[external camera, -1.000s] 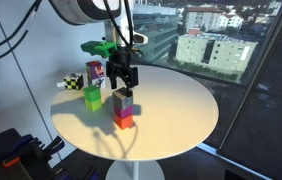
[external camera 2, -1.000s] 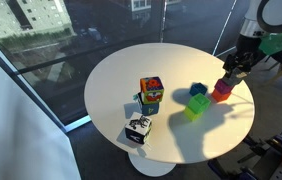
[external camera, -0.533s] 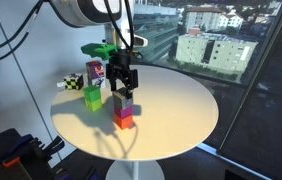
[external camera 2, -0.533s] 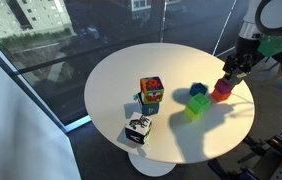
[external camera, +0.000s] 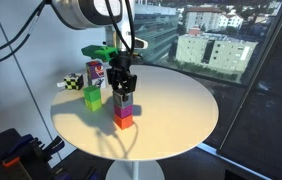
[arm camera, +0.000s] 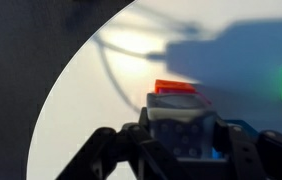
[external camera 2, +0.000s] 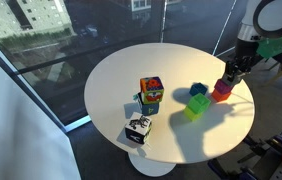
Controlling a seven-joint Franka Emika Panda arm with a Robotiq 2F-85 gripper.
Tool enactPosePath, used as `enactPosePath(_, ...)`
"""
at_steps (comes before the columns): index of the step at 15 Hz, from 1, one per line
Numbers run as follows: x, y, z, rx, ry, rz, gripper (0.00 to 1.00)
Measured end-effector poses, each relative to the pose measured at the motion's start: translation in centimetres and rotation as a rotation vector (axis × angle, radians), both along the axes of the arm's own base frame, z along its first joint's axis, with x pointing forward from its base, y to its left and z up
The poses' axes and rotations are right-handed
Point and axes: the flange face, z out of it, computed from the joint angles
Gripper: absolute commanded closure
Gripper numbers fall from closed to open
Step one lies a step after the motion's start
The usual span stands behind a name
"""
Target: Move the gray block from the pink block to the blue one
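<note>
A small stack stands on the round white table (external camera: 171, 105). The gray block (external camera: 124, 98) is on top, the pink block (external camera: 124, 110) is under it, and a red-orange cube (external camera: 125, 122) is at the bottom. My gripper (external camera: 123, 92) comes down from above and is shut on the gray block. In the wrist view the gray block (arm camera: 179, 122) fills the space between the dark fingers, and the red-orange cube (arm camera: 176, 87) peeks out behind it. The blue block (external camera 2: 198, 91) lies just beside the stack (external camera 2: 221, 92), with a lime-green cube (external camera 2: 194, 108) next to it.
A multicoloured cube (external camera 2: 151, 94) and a black-and-white cube (external camera 2: 138, 128) stand on the table away from the stack. The lime-green cube (external camera: 93, 97) is close to the stack. Large windows surround the table, and the table edge runs near the stack (external camera 2: 243, 110).
The jaws have closed onto the gray block on top of the stack. The arm and the blocks have hardly shifted.
</note>
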Motion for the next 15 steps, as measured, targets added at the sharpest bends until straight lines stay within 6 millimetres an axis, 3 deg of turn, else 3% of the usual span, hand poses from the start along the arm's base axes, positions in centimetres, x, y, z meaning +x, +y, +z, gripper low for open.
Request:
enactPosePath(7,0.0,0.9,1.0,0.003,0.025,0.015,0.71)
enactPosePath(15,2.1,3.5,2.5,-0.007,0.005,0.058,0.71)
